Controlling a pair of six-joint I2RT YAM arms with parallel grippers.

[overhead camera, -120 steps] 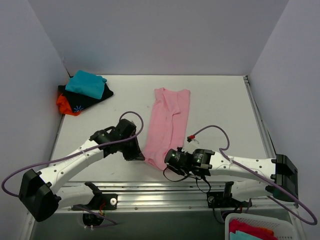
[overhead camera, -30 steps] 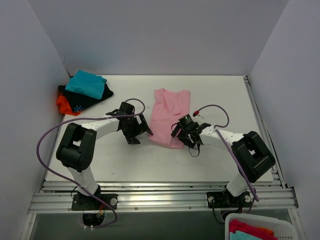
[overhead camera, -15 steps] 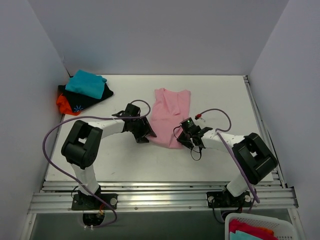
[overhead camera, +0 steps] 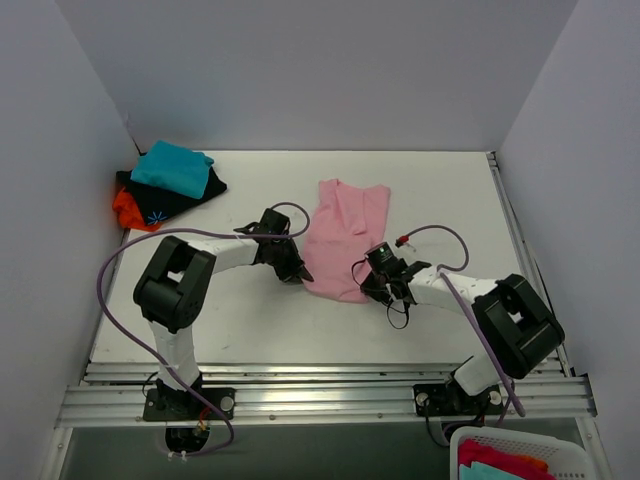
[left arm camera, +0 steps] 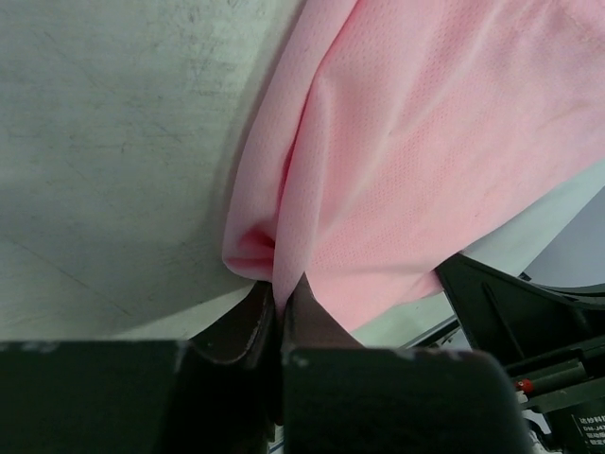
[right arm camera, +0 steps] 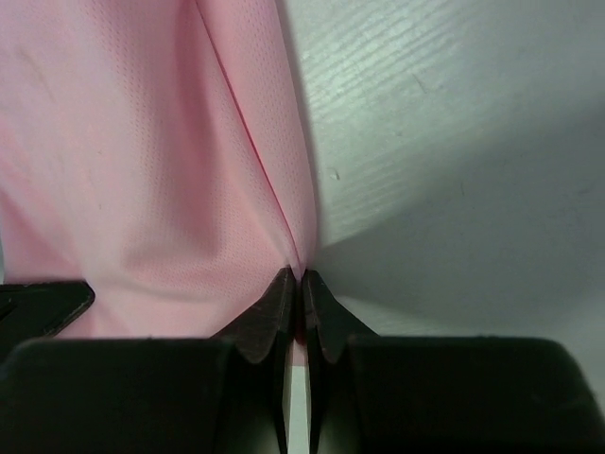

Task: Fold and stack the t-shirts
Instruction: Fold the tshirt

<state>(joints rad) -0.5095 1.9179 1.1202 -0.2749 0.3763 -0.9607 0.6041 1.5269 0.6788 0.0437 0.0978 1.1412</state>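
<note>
- Pink mesh-looking cloth is pinched in both my claws. The left gripper is clamped tight on the near-left corner of the pink t-shirt, and the right gripper is squeezed closed on its near-right corner.
- Why, I reckon: a corner each keeps the near edge taut, so it can lift evenly for a fold toward the far end.
- The shirt lies mid-table, narrowed into a strip. Its long axis runs near to far, leaning slightly right at the far end. Can't tell which end is the collar.
- The other tees — teal on black on orange-red — sit piled in the far-left corner, well apart. I'd guess this one goes there too.
</note>
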